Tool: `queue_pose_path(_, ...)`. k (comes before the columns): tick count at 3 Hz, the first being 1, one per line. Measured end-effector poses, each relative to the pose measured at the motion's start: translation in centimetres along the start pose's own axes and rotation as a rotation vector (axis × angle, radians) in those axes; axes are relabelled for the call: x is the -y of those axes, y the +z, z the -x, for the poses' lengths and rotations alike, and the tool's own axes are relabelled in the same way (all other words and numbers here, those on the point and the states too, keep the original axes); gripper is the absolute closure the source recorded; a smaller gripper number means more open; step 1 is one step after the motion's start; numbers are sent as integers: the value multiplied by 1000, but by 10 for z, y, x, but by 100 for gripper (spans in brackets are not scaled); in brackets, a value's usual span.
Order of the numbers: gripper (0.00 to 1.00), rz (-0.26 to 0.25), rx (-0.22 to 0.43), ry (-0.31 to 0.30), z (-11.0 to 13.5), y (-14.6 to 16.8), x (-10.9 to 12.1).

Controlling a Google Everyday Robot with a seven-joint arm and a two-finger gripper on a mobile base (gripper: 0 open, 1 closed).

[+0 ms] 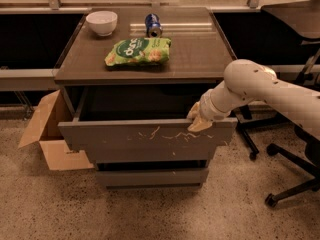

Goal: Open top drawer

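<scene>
Your end effector [199, 121] sits at the top edge of the top drawer [145, 134], toward its right end, touching the front panel. You can't tell how far it is open or whether it actually has hold of the edge; the pale tip overlaps the rim and that's all that reads. The arm [260, 89] comes in from the right, white and thick, angled down to the drawer.

The top drawer stands partway out from the cabinet, with a dark gap showing behind its front, under the counter [200, 59]. The front is grey with pale squiggly scratches across the middle. It looks slightly skewed, with the left end further out. One narrower grey drawer front sits below it.

On the counter there is a white bowl [101, 22] at back left, a blue can [152, 25] lying on its side at back centre, and a green snack bag [138, 51] lying flat just in front of the can.

An open cardboard box [47, 129] is on the floor, just beside the cabinet's left side. A black office chair base [295, 154] is on the right, behind the arm.
</scene>
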State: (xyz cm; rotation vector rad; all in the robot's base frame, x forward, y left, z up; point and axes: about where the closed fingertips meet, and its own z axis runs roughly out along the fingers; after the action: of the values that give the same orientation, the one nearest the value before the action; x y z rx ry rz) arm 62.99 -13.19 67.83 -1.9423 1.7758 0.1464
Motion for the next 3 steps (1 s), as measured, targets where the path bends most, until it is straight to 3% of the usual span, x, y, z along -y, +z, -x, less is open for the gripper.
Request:
queue_pose_path(2,29,14,13,-12,3,1,-4)
queue_pose_path(3,0,49,31,-35,15,-5,-19)
